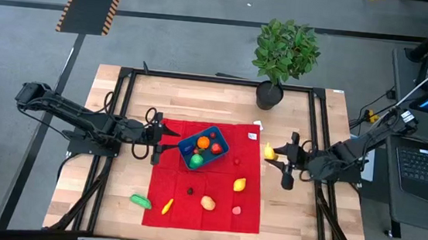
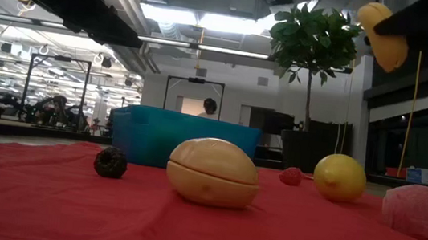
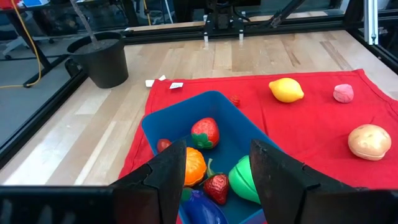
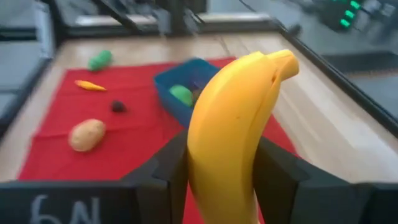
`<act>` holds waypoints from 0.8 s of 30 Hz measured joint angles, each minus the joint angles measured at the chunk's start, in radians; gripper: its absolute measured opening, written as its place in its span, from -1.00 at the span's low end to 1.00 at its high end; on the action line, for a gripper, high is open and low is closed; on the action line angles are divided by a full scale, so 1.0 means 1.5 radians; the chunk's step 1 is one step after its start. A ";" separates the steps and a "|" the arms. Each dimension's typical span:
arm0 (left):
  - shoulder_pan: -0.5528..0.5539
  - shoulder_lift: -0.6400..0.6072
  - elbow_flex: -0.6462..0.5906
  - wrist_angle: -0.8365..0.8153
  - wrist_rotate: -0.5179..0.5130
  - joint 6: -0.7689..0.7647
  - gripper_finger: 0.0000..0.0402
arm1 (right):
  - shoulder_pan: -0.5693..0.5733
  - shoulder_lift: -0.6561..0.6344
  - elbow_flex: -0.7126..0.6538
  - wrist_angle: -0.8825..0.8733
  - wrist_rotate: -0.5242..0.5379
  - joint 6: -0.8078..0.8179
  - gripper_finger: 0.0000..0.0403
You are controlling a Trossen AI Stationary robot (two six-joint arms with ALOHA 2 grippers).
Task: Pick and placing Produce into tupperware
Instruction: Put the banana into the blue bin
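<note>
Right gripper (image 1: 275,158) hangs just off the red cloth's (image 1: 221,214) right edge over bare table (image 1: 130,97), fingers clamped on a banana (image 4: 233,134). Blue container (image 1: 220,139) sits well apart at the cloth's upper left. Left gripper (image 1: 164,140) is at its left rim, fingers (image 3: 168,171) apart, empty.

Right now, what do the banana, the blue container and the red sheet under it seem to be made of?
Banana: likely moulded plastic; smooth, even yellow skin with a soft sheen, held in the right end effector.
Blue container: probably plastic; thin uniform walls, rounded corners, semi-matte.
Red sheet: looks like cloth; matte, lying flat on the wooden table with slight ripples.
</note>
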 joint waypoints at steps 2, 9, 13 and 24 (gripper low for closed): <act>0.000 0.000 0.000 0.000 0.000 -0.004 -0.16 | -0.003 -0.023 -0.047 0.084 -0.029 -0.042 -0.30; 0.000 0.000 0.000 0.003 0.000 -0.005 -0.16 | -0.031 -0.074 -0.190 0.345 -0.176 -0.159 -0.30; 0.000 0.000 0.000 0.005 0.000 -0.006 -0.16 | -0.056 -0.083 -0.223 0.382 -0.215 -0.158 -0.30; 0.000 0.000 0.000 0.006 0.000 -0.005 -0.16 | -0.121 -0.083 -0.227 0.393 -0.275 -0.174 -0.30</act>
